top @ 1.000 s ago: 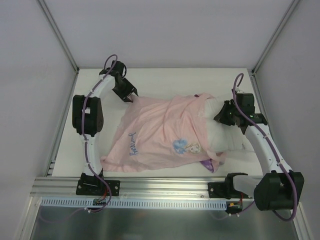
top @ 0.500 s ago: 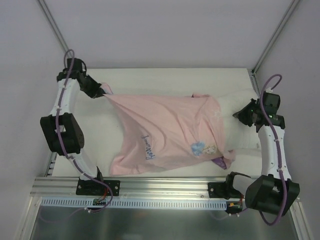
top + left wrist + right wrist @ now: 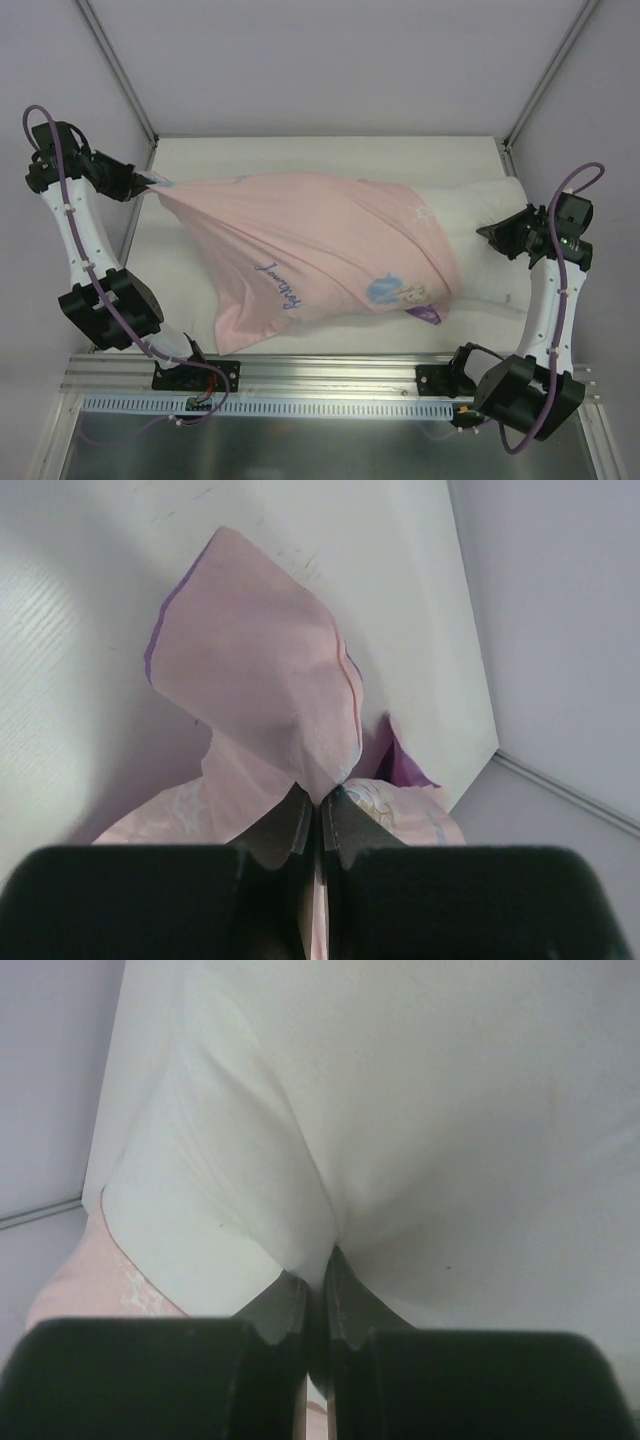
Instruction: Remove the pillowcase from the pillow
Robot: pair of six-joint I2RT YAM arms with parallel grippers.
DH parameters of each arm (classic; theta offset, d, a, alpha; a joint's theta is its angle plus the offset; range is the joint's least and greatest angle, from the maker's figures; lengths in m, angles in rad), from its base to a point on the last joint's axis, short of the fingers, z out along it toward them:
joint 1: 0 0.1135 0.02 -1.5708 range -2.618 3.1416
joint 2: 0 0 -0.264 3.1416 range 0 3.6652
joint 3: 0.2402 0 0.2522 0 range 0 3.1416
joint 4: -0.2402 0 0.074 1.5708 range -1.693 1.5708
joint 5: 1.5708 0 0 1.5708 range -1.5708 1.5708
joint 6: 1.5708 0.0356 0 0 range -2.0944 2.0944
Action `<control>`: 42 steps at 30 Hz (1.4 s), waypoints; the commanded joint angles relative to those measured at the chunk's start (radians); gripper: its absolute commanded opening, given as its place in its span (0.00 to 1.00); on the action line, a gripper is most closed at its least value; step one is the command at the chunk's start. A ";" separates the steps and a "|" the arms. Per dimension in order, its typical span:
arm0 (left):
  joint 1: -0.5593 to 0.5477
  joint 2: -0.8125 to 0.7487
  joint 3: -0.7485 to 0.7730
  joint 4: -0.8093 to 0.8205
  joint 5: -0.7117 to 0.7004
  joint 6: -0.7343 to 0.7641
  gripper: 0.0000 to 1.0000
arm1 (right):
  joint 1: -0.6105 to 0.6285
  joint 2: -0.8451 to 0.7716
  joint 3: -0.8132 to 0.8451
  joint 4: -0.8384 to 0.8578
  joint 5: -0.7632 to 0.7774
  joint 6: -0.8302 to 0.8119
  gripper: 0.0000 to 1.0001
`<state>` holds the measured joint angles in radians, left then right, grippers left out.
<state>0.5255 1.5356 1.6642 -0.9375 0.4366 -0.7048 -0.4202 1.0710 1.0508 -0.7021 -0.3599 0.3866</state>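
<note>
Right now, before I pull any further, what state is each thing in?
Pillowcase: partly off, stretched taut toward the left, pale pink side showing.
Pillow: right end bare, the rest under the pillowcase.
Left gripper: shut on a corner of the pillowcase.
Right gripper: shut on a pinch of the pillow's bare end.

1. Clamped shut on a corner of the pillowcase (image 3: 310,245) with the left gripper (image 3: 143,183), out past the left edge of the table (image 3: 330,155).
2. Stretched taut from there, pale pink, across most of the pillow (image 3: 480,200).
3. Pinched onto the bare white right end with the right gripper (image 3: 492,235).
</note>
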 commanded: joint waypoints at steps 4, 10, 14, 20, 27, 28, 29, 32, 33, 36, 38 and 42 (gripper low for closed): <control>0.018 0.053 0.109 0.085 -0.140 0.037 0.00 | -0.023 -0.043 0.043 0.130 0.076 0.051 0.01; -0.229 0.120 0.089 0.063 -0.220 0.190 0.16 | 0.035 -0.048 -0.003 0.144 0.101 0.046 0.01; -0.438 0.013 0.028 0.062 -0.311 0.315 0.85 | 0.043 -0.042 0.018 0.125 0.113 0.021 0.01; -0.729 -0.273 -0.300 0.066 -0.272 0.407 0.94 | 0.049 0.010 0.072 0.102 0.095 -0.002 0.01; -1.113 -0.443 -0.610 0.086 -0.346 0.328 0.99 | 0.106 0.082 0.120 0.119 0.119 0.014 0.01; -1.152 -0.448 -0.656 0.094 -0.361 0.302 0.99 | 0.109 0.090 0.127 0.119 0.121 0.015 0.01; -1.227 -0.454 -0.679 0.106 -0.363 0.286 0.99 | 0.112 0.099 0.135 0.119 0.124 0.015 0.01; -1.333 -0.453 -0.748 0.192 -0.346 0.265 0.99 | 0.115 0.130 0.163 0.125 0.110 0.021 0.01; -1.348 -0.442 -0.767 0.225 -0.354 0.263 0.99 | 0.115 0.144 0.170 0.124 0.107 0.023 0.01; -1.360 -0.375 -0.781 0.252 -0.475 0.281 0.99 | 0.121 0.159 0.190 0.119 0.101 0.020 0.01; -1.360 -0.313 -0.778 0.275 -0.535 0.292 0.99 | 0.123 0.162 0.195 0.119 0.099 0.015 0.01; -1.360 -0.229 -0.735 0.318 -0.599 0.323 0.99 | 0.123 0.165 0.193 0.112 0.102 -0.003 0.01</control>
<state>-0.8314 1.2701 0.8921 -0.6842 -0.0574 -0.4080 -0.3031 1.2469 1.1820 -0.6491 -0.2359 0.3805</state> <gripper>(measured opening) 0.986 0.058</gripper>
